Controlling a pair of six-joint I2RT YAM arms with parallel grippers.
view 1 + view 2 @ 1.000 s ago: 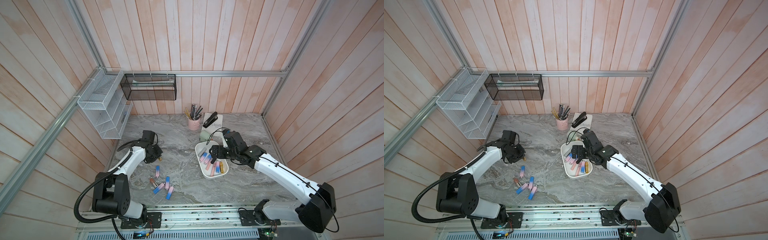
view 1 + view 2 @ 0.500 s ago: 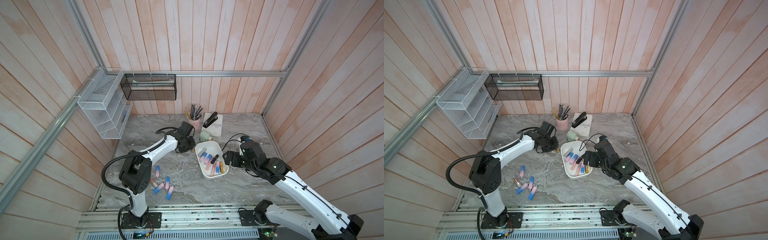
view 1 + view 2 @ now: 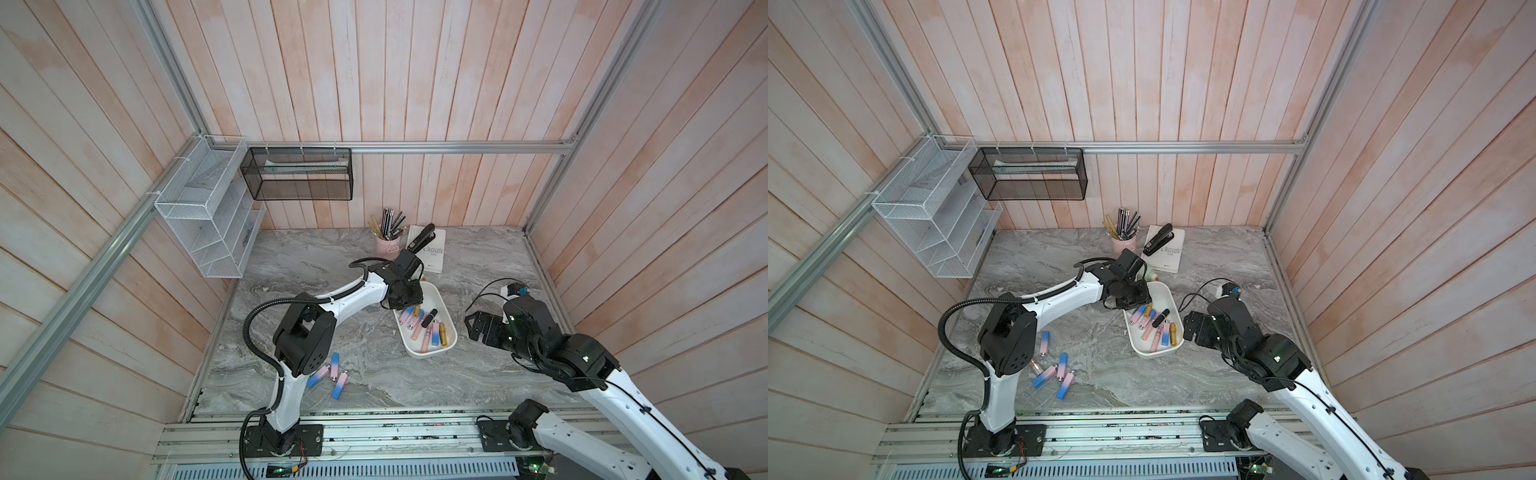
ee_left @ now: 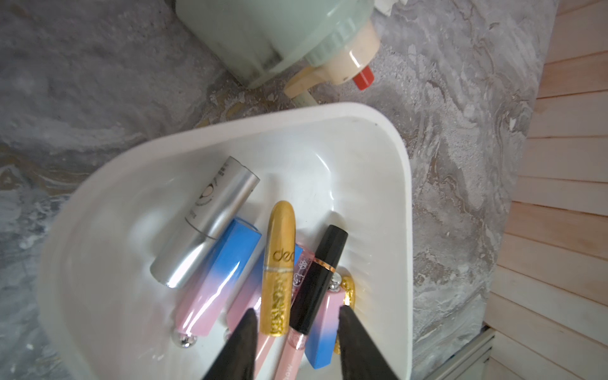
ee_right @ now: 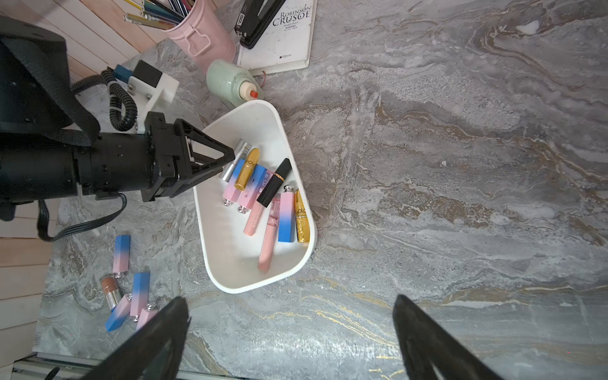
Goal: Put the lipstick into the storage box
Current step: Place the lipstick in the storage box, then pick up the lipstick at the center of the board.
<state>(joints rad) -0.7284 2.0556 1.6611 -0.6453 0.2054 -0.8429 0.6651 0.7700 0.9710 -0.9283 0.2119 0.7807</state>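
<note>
The white storage box (image 3: 432, 353) (image 3: 1154, 353) sits mid-table and holds several lipsticks: gold, black, pink and blue-pink. My left gripper (image 3: 409, 297) (image 3: 1129, 297) hangs over its far end. In the left wrist view the left gripper (image 4: 296, 316) is open, with nothing between its fingers. Below it a silver lipstick (image 4: 204, 223) leans on a blue-pink one inside the storage box (image 4: 406, 197). Several more lipsticks (image 3: 334, 374) (image 5: 131, 296) lie loose on the table at the front left. My right gripper (image 3: 478, 328) (image 5: 291, 309) stands wide open over bare table, right of the box.
A green bottle lies just behind the box. A pink pencil cup (image 3: 386, 245) and a book (image 3: 432, 249) with a black stapler are at the back. A white wire rack (image 3: 208, 216) and a black mesh basket (image 3: 297, 174) hang on the walls.
My left arm has swung from the left side of the table to over the box, and its jaws have parted. My right arm has drawn back from the box to the right.
</note>
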